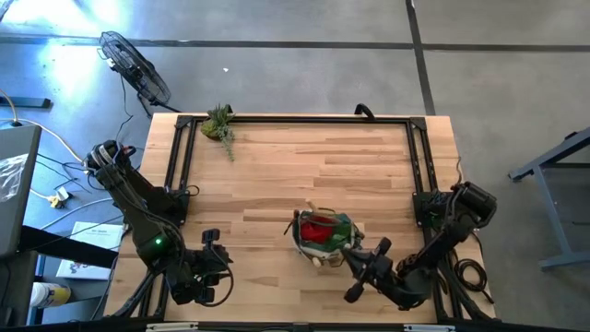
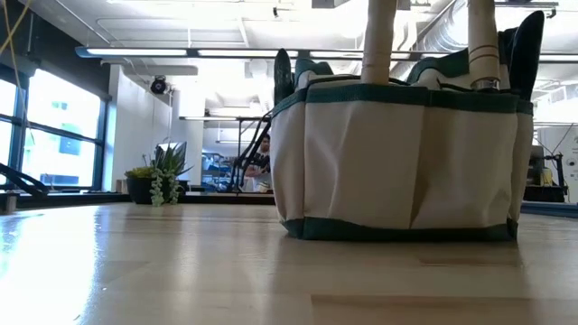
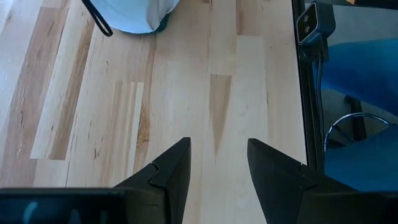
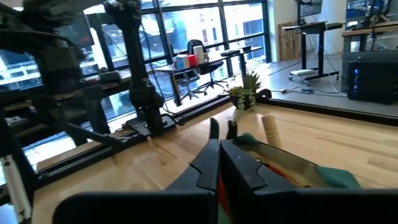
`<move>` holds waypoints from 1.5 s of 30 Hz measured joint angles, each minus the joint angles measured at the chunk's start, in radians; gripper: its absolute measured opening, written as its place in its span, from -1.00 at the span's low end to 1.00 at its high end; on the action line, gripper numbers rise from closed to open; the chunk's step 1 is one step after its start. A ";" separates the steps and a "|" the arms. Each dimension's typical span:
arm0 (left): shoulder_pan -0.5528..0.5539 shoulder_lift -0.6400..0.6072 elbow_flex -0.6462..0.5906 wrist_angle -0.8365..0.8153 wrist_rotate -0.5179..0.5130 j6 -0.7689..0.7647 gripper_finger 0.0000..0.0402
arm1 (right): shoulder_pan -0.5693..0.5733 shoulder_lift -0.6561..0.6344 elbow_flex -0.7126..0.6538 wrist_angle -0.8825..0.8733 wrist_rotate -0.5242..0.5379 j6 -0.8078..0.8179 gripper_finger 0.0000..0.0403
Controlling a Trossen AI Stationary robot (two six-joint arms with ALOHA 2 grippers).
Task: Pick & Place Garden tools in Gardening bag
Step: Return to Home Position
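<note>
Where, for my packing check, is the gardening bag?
High view: the tan, green-trimmed fabric gardening bag stands on the wooden table, centre of its arm-side half, next to the right pincer.

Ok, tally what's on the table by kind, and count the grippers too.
Gardening bag: 1
Wooden tool handles standing out of the bag: 2
Red piece in the bag: 1
Plant clump: 1
Grippers: 2, the left gripper open, the right gripper shut
Total: 7

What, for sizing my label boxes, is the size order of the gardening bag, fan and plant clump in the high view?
Gardening bag and fan: near alike, and the fan is farther from the camera; unranked.
Plant clump: clearly smallest.
</note>
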 joint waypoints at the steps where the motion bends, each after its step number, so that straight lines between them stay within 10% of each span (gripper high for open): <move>1: 0.000 0.000 0.000 0.000 0.000 0.000 -0.24 | 0.005 0.000 0.008 -0.004 0.000 -0.008 -0.98; 17: 0.000 0.000 0.000 -0.009 0.007 -0.053 -0.24 | 0.103 -0.011 0.098 0.135 -0.004 -0.415 -0.98; 28: 0.000 -0.005 0.013 -0.042 -0.043 0.172 -0.24 | 0.156 -0.265 0.059 0.184 -0.042 -0.596 -0.98; 37: 0.025 -0.005 0.107 -0.400 -0.229 0.316 -0.24 | 0.055 -0.605 -0.205 0.058 -0.602 -0.636 -0.99; 45: 0.230 -0.072 0.237 -0.677 -0.162 0.288 -0.24 | -0.244 -0.973 -0.344 -0.515 -0.955 -0.169 -0.99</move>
